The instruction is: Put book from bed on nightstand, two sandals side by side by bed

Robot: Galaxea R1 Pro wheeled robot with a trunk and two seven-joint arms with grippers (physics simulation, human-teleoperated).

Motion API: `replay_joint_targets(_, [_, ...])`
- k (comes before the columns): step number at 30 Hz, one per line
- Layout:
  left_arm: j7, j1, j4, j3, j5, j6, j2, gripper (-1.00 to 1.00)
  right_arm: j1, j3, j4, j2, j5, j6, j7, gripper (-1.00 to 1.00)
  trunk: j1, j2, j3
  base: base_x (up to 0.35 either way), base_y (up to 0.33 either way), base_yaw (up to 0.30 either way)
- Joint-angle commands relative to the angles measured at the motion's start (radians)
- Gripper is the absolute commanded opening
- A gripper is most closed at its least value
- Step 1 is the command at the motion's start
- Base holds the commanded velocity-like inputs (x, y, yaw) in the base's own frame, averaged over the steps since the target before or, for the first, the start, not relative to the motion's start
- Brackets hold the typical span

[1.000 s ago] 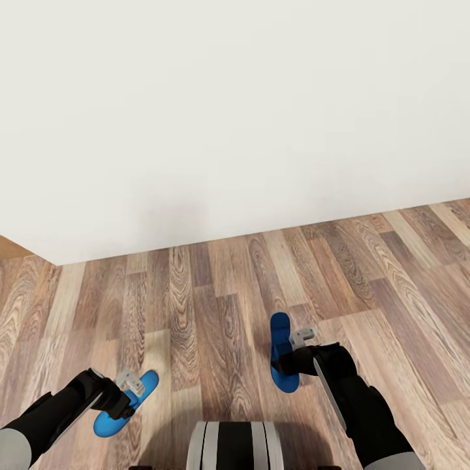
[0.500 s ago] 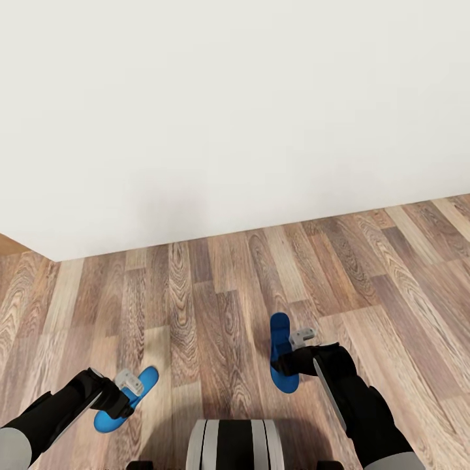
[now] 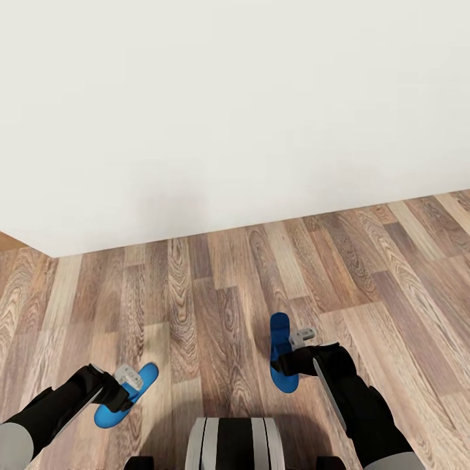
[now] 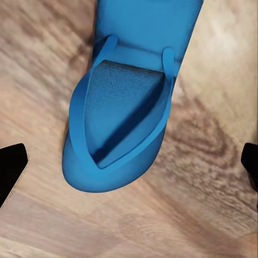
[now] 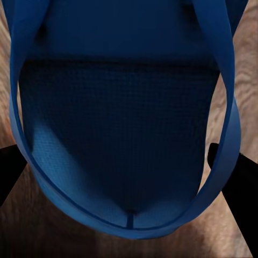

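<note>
Two bright blue sandals show on the brown plank floor in the head view. The left sandal [image 3: 145, 377] lies flat on the planks, and my left gripper [image 3: 129, 380] hovers over it, open. In the left wrist view that sandal [image 4: 123, 107] lies well below and between the widely spread fingers [image 4: 11, 169]. The right sandal [image 3: 279, 329] sits between the fingers of my right gripper [image 3: 295, 346], which is shut on it. Up close in the right wrist view, the sandal [image 5: 123, 107] has its strapped end between the fingers [image 5: 234, 177]. The book, bed and nightstand are out of view.
A plain white wall [image 3: 235, 117] runs across the far side, meeting the floor [image 3: 215, 287] roughly a metre beyond the sandals. My base [image 3: 235, 444] shows at the near edge between the two arms.
The whole view has shifted: the wall's base and the left sandal slid slightly away. The right sandal kept its place with my right gripper. My left gripper stayed over the left sandal.
</note>
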Motion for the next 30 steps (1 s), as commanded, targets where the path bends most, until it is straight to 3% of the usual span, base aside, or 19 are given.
replay_joint_targets(1, [0.004,-0.004,-0.002,-0.004,0.008,0.007,0.001,1.00,0.000,0.000,-0.001,0.000,0.010,0.003,0.008,-1.00,0.000,0.000,-0.002,0.000,0.000,0.000])
replay_joint_targets(21, [0.030,-0.052,0.033,-0.004,0.008,0.001,0.000,1.00,0.000,-0.001,0.000,-0.002,0.010,0.000,0.008,-1.00,0.000,0.000,-0.034,0.000,0.000,0.000])
replay_joint_targets(30, [0.050,-0.081,0.094,-0.004,0.008,-0.028,-0.026,1.00,0.000,-0.001,0.000,-0.003,0.010,-0.002,0.009,-1.00,0.000,0.000,-0.049,0.000,0.000,0.000])
